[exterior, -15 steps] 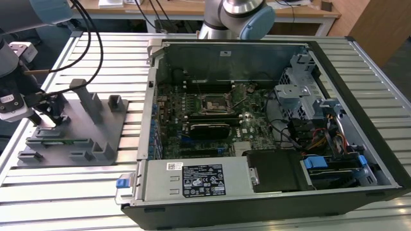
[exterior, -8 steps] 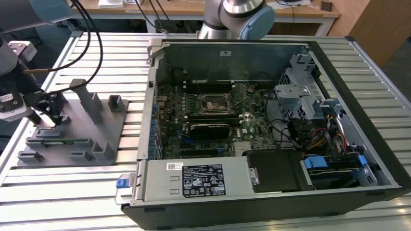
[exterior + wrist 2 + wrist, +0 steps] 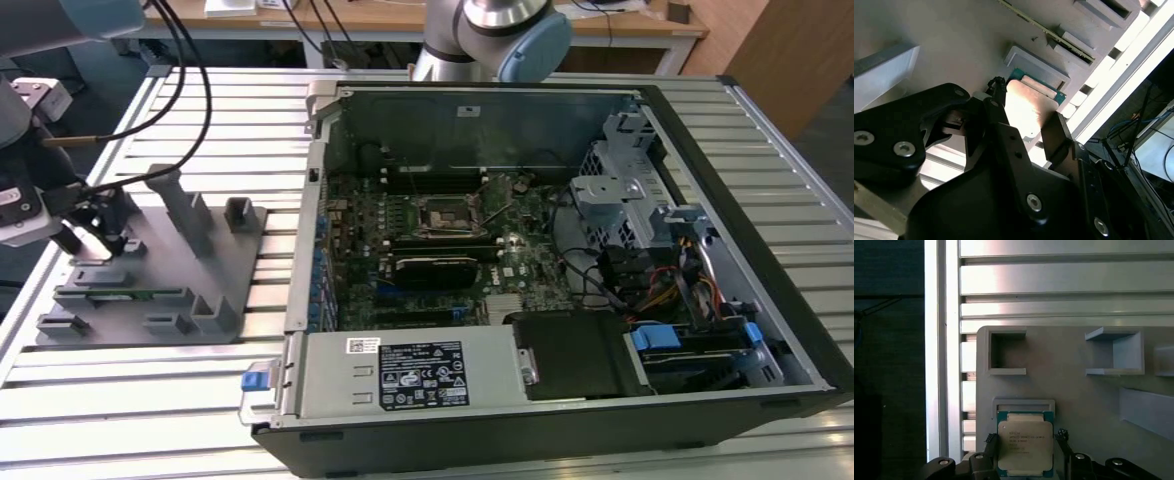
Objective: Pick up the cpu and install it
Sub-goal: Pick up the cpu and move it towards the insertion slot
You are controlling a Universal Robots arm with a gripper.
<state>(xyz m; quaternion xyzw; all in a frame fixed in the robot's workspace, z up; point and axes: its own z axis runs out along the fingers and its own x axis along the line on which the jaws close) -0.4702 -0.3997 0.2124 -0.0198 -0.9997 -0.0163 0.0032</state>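
The cpu (image 3: pixel 1025 445) lies flat in a shallow pocket close to one edge of the grey holder tray (image 3: pixel 1079 400), where a raised lip locates it for pickup. The end effector (image 3: pixel 1025 439) straddles it from above; I cannot tell whether it is clamping the chip. Past that tray edge runs the slatted surface (image 3: pixel 1054 285), and the tray's uprights (image 3: pixel 180 205) stand aside, so a straight lift looks unobstructed.

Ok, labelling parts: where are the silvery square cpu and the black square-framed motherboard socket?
Silvery square cpu (image 3: pixel 1025 444): first wrist view, middle of its metal top plate.
Black square-framed motherboard socket (image 3: pixel 445 214): exterior view, centre of the socket.
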